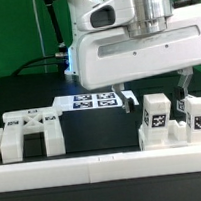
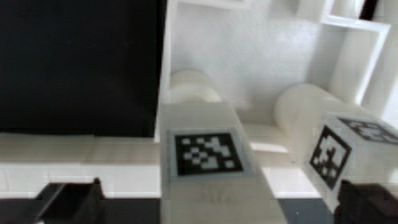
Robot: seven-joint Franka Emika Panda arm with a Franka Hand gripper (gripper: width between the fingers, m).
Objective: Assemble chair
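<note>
Assembly looked barely begun — a slotted block (image 1: pixel 30 134) sat apart from tagged pieces (image 1: pixel 157 121), over which the gripper (image 1: pixel 154 91) hung spread, empty.

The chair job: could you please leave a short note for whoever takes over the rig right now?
The tool is open and holds nothing; it is low over the tagged upright parts at the exterior view's right.
Those uprights stand close together by the white front rail. A wider frame-like part sits apart at the exterior view's left. The marker board lies behind.
Done: no finished chair yet; I cannot tell whether the uprights are joined.
Left: grasp a part, then join the rest.
</note>
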